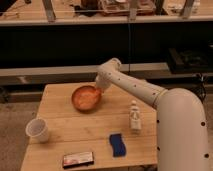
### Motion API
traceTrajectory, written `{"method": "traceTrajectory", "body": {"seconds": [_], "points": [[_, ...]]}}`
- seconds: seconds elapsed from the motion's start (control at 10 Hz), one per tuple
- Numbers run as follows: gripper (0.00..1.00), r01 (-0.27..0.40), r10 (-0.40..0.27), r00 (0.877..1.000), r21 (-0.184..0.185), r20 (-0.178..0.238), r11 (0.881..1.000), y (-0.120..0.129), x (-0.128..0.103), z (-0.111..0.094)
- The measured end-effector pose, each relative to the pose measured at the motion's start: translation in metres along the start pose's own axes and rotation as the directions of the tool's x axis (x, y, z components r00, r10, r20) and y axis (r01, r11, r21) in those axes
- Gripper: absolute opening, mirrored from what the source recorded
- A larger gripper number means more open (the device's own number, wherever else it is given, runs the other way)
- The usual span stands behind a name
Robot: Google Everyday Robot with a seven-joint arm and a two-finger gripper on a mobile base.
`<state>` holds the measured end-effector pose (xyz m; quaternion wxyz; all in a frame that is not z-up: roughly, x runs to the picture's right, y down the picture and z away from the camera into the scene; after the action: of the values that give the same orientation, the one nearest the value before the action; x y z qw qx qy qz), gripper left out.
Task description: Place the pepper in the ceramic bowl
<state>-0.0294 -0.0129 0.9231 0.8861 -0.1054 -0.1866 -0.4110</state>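
A: Where's the gripper?
B: The gripper point(98, 88) hangs over the far rim of the bowl point(76, 101), on the arm's side. Fingers are closed.
A: Closed on the pepper?
B: Can't tell. The pepper doesn't separate from the bowl's orange, and I see nothing orange elsewhere on the table point(65, 122). My read is that it's either pinched in the fingers or lying in the bowl right under them.
A: Long axis?
B: Not readable.
A: What does the next move turn on?
B: The bowl's middle lies just below the fingers, offset toward the cup point(38, 130) side. If the pepper is held, I'd shift slightly that way and release. There's one arm, so no choice of arm. The bottle point(134, 117) and sponge point(118, 145) are well apart from the fingers, on the near side.
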Motion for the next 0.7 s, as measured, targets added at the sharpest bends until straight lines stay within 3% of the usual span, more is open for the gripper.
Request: {"method": "traceTrajectory", "body": {"seconds": [0.7], "points": [[0.23,-0.010,0.010,1.000,-0.002,-0.005,1.000,0.0004,0.0019,0.0004]]}}
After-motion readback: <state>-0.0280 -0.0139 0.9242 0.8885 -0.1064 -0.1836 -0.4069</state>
